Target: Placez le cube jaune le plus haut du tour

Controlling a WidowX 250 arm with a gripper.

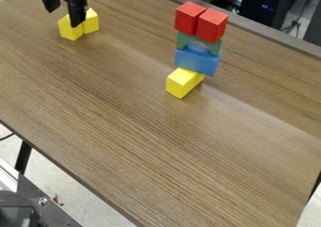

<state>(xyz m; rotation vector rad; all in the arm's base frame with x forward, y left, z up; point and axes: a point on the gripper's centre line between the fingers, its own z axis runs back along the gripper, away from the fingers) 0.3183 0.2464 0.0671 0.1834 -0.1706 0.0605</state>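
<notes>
Wooden table [119, 127]; open gripper [63, 18] partly hides yellow cubes [91, 21].

- Probably a robotics lab
- Black computer case [268, 4] with blue lights, at one o'clock
- Loose cables [297, 26] beside it
- Metal frame [55, 213] with a bolt, at seven o'clock
- Pale, hard floor [85, 203]

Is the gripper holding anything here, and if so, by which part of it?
The gripper appears to hold nothing: its fingers are apart, and the two yellow blocks rest on the table, partly behind one finger.
</notes>
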